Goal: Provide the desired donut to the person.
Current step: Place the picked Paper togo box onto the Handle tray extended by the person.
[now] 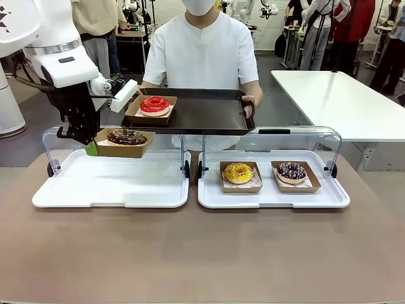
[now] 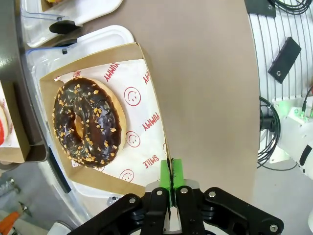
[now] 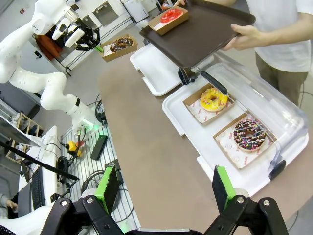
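A chocolate donut with nut bits (image 2: 88, 125) lies in a brown cardboard box (image 2: 146, 98). My left gripper (image 2: 170, 171) is shut on that box's edge. It holds the box (image 1: 125, 143) above the back of the left white tray (image 1: 111, 183), just below the dark serving tray (image 1: 196, 117). The person (image 1: 202, 50) in a white top holds that serving tray across the table. On it sits a red-glazed donut (image 1: 155, 104) in its own box. My right gripper (image 3: 165, 188) hangs open high over the table with nothing between its fingers.
The right white tray (image 1: 272, 197) carries a yellow donut (image 1: 238, 172) and a chocolate sprinkle donut (image 1: 291, 170), each in a box. Clear lids (image 1: 272, 136) stand open behind both trays. A white table (image 1: 342, 101) stands at the back right. Cables (image 2: 274, 137) lie beyond the table edge.
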`<move>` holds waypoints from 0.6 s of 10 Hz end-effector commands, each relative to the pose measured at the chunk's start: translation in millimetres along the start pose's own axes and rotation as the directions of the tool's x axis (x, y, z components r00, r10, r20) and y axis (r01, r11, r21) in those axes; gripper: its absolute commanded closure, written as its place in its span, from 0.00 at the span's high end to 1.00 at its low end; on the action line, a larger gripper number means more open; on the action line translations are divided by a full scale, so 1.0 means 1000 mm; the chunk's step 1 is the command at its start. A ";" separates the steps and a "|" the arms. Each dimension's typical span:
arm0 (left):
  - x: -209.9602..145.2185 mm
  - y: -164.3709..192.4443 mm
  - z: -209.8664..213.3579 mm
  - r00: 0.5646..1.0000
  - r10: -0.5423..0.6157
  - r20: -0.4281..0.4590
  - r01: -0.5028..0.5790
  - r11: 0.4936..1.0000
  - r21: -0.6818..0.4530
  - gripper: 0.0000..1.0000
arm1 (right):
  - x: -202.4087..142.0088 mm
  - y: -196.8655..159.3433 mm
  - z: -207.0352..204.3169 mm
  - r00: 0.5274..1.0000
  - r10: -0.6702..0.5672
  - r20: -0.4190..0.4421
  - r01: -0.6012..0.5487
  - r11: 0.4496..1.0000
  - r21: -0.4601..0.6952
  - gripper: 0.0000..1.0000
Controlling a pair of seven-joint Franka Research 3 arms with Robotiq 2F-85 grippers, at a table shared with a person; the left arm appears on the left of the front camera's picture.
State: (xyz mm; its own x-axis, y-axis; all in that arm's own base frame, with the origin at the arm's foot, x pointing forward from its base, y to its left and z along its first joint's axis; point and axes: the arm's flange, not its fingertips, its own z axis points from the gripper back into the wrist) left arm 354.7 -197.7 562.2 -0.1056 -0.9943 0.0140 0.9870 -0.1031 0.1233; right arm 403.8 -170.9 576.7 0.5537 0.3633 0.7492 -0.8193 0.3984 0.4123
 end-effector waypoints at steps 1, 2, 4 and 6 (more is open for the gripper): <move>-0.001 -0.002 0.003 1.000 0.003 -0.006 -0.003 1.000 0.003 0.00 | -0.001 0.001 -0.001 1.000 0.004 0.007 -0.004 1.000 0.005 1.00; -0.001 -0.002 0.003 1.000 0.003 -0.006 -0.003 1.000 0.003 0.00 | -0.001 0.001 -0.001 1.000 0.004 0.007 -0.004 1.000 0.005 1.00; -0.001 -0.002 0.003 1.000 0.003 -0.006 -0.003 1.000 0.003 0.00 | -0.001 0.001 -0.001 1.000 0.004 0.007 -0.004 1.000 0.005 1.00; 0.000 0.000 0.000 1.000 0.000 0.000 0.000 1.000 0.000 0.01 | -0.001 0.001 -0.001 1.000 0.004 0.007 -0.004 1.000 0.005 1.00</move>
State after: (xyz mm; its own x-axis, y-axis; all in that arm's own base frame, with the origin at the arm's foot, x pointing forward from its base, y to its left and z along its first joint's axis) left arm 355.0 -197.6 561.9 -0.1054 -0.9943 0.0141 0.9871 -0.1029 0.1225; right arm 403.8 -170.9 576.7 0.5537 0.3633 0.7492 -0.8193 0.3984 0.4123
